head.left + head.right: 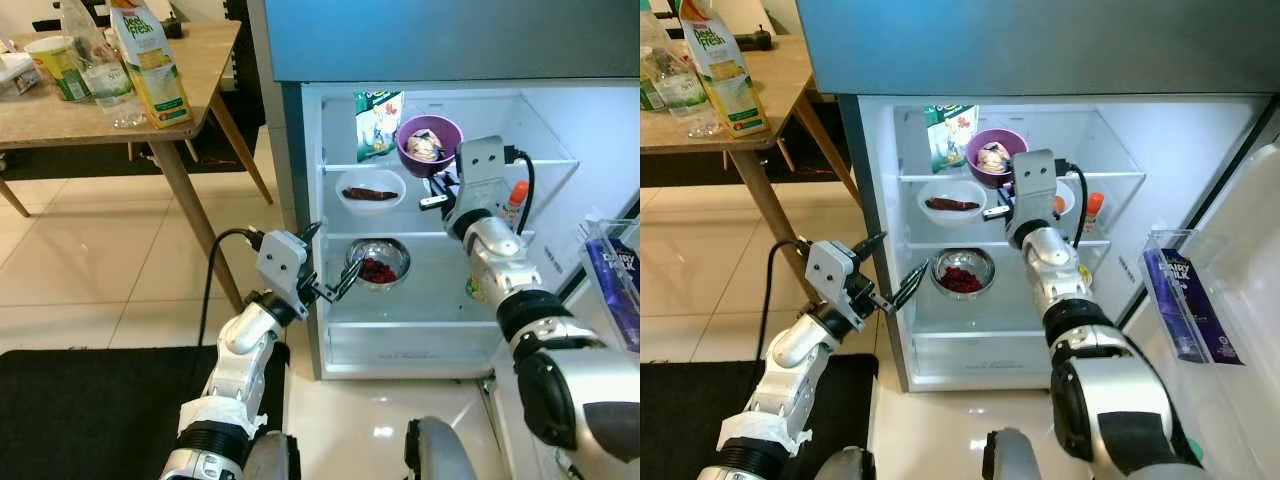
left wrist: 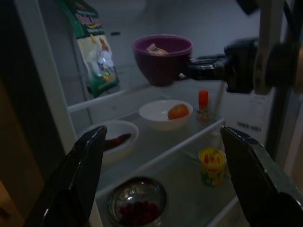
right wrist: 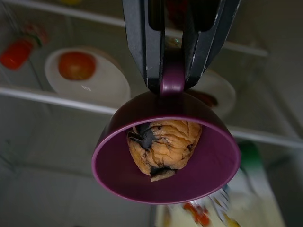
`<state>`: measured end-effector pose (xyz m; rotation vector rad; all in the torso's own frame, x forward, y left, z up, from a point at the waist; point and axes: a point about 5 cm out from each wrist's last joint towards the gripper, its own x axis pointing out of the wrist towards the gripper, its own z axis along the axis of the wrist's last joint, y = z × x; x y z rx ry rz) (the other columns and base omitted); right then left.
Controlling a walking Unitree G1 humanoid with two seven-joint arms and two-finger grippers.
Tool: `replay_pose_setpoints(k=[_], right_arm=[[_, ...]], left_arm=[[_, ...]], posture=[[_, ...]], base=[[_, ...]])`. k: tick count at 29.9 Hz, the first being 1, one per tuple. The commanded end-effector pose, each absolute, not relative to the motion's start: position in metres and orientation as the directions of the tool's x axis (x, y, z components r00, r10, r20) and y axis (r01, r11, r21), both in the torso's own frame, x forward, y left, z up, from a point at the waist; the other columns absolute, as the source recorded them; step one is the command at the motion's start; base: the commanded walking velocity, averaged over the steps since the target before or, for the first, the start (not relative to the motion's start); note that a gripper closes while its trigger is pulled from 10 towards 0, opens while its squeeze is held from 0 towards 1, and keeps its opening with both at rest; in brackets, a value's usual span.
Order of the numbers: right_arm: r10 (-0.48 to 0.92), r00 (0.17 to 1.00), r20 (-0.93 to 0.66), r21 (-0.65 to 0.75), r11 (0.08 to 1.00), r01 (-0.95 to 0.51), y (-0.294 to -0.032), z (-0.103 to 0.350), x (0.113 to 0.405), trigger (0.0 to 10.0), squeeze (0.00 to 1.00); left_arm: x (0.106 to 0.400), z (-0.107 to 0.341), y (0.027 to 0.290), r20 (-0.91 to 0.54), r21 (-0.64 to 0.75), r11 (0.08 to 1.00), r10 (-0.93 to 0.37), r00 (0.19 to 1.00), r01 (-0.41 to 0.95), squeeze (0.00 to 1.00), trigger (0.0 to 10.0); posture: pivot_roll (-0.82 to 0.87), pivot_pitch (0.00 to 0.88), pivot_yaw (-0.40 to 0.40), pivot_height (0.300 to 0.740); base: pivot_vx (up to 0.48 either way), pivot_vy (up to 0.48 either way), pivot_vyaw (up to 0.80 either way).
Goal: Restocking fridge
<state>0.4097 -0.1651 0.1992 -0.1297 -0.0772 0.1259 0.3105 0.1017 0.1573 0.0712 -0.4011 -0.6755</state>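
Purple cup, pastry inside: held by its handle in the right gripper, fingers clamped, just above the fridge's top shelf, beside the green pouch; left gripper spread wide, empty, at the fridge opening near the steel bowl.

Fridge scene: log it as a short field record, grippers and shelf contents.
right gripper: shut on purple cup, held above top shelf
left gripper: open, at fridge's left edge
cup contents: brownish food
top shelf: green packet
middle shelf: white bowl with dark food, white bowl with orange item
lower shelf: steel bowl of red pieces
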Motion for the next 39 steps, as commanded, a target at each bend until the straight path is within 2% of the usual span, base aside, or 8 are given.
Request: replay_pose_setpoints(k=[1, 7, 12, 23, 32, 39], right_arm=[[0.112, 0.990, 0.085, -0.129, 0.987, -0.100, -0.167, 0.208, 0.412, 10.0, 0.00], [0.106, 0.989, 0.103, -0.122, 0.988, -0.093, -0.169, 0.212, 0.413, 10.0, 0.00], [0.116, 0.986, 0.121, -0.124, 0.987, -0.101, -0.169, 0.215, 0.413, 10.0, 0.00], [0.176, 0.953, 0.246, -0.098, 0.983, -0.156, -0.164, 0.253, 0.417, 10.0, 0.00], [0.145, 0.966, 0.215, -0.178, 0.978, -0.107, -0.164, 0.270, 0.422, 10.0, 0.00], [0.040, 0.990, 0.132, -0.251, 0.968, -0.005, -0.168, 0.275, 0.427, 10.0, 0.00]], left_arm=[[0.308, 0.158, 0.100, 0.334, 0.188, 0.775, -0.628, 0.703, 0.603, 0.00, 10.0], [0.307, 0.161, 0.098, 0.334, 0.190, 0.772, -0.632, 0.699, 0.607, 0.00, 10.0], [0.306, 0.163, 0.097, 0.337, 0.188, 0.772, -0.632, 0.698, 0.607, 0.00, 10.0], [0.304, 0.181, 0.092, 0.377, 0.189, 0.777, -0.622, 0.686, 0.601, 0.00, 10.0], [0.305, 0.197, 0.092, 0.419, 0.199, 0.790, -0.603, 0.679, 0.580, 0.00, 10.0], [0.304, 0.212, 0.093, 0.463, 0.207, 0.812, -0.573, 0.676, 0.546, 0.00, 10.0]], posture=[[-0.01, 0.147, -0.017, 0.591], [-0.01, 0.155, -0.018, 0.571], [-0.02, 0.159, -0.021, 0.571], [-0.02, 0.160, -0.030, 0.571], [-0.02, 0.151, -0.036, 0.571], [-0.02, 0.148, -0.042, 0.571]], base=[[0.000, 0.000, 0.00], [0.000, 0.000, 0.00], [0.000, 0.000, 0.00], [0.000, 0.000, 0.00], [0.000, 0.000, 0.00], [0.000, 0.000, 0.00]])
